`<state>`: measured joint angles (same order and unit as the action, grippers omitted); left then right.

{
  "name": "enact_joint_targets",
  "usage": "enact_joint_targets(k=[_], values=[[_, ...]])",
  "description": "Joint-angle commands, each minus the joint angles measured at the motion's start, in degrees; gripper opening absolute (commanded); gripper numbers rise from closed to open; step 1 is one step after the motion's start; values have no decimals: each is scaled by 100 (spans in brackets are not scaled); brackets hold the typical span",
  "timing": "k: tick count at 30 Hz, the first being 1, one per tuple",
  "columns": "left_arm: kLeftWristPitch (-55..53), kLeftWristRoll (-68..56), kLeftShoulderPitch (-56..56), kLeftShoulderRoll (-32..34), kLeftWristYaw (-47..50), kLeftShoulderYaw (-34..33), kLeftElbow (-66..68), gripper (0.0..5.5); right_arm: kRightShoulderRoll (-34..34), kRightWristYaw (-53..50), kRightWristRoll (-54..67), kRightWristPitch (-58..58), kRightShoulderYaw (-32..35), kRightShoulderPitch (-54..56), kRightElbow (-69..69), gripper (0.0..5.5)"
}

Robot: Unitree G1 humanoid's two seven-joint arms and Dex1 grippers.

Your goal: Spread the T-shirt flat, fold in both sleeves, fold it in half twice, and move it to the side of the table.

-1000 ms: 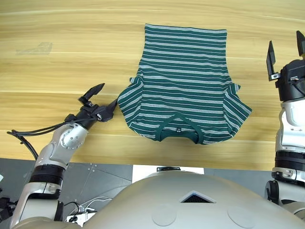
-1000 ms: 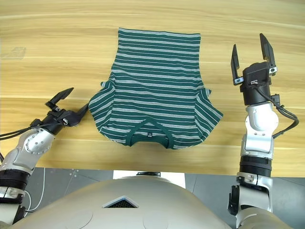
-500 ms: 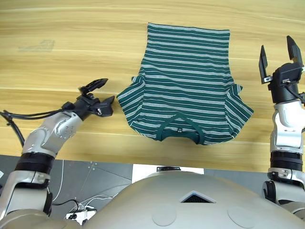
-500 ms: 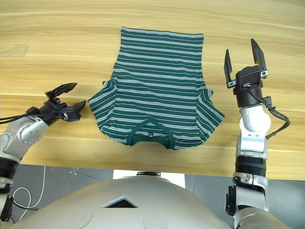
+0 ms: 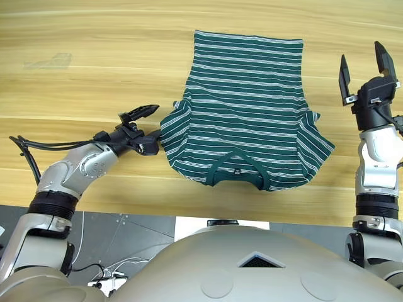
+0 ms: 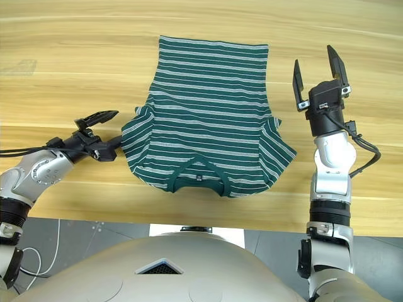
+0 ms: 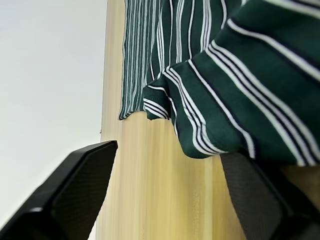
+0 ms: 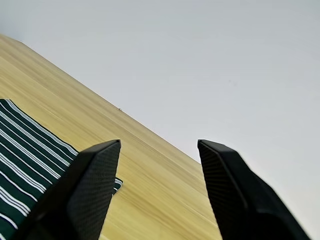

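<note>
Left gripper [image 5: 156, 121], fingers apart, sits at the striped T-shirt's [image 5: 245, 113] left sleeve [image 5: 173, 123] on the desk [image 5: 94, 50]. Right gripper [image 5: 360, 55] stands raised and spread beside the right sleeve [image 5: 318, 135].

Left wrist view: the hem lies just ahead of the jaws (best to pinch low, at the edge).

Right wrist view: this arm probably has to descend first.

T-shirt [image 7: 235, 95] cut off by left wrist view edge

Light: bright, even, from overhead.
Shadows: soft and thin, along edges of the T-shirt [image 5: 245, 107].
Glare: faint sheen on the far worktop [image 5: 94, 38].
</note>
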<state>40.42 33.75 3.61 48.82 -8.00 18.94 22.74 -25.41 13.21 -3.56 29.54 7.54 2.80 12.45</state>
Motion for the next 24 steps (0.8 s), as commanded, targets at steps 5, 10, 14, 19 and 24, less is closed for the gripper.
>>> enact_joint_targets(k=[5,10,14,19,24], values=[[-72,693,98,-38,-222,604,708,251,43,53,123,-85,-33,49,-39,284],[51,840,460,-132,-135,857,1169,149,73,32,129,-98,-50,60,21,284],[203,922,636,-188,-77,1024,1418,99,80,39,103,-109,-65,86,62,284],[365,872,660,-189,36,1072,1458,57,88,26,74,-104,-71,102,139,284],[141,1090,496,-138,257,1102,1337,57,70,13,61,-95,-51,40,111,284]])
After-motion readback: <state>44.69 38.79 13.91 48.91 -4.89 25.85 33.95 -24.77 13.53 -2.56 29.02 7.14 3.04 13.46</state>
